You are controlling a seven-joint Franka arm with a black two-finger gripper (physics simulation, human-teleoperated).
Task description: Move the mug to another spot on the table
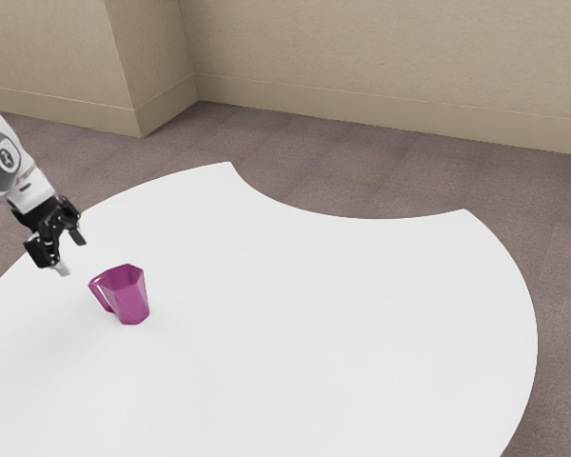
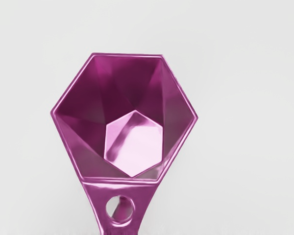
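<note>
While the gripper (image 1: 68, 255) hangs released over the white table (image 1: 343, 324), fingers apart and grasping nothing, the magenta hexagonal mug (image 1: 126, 293) stands on the tabletop just beside and below it, touching neither finger. The mug is upright, long axis vertical and mouth up, with its handle (image 2: 118, 208) turned toward the gripper. White tabletop surrounds the mug, and the wrist view cuts off the handle's outer end.
</note>
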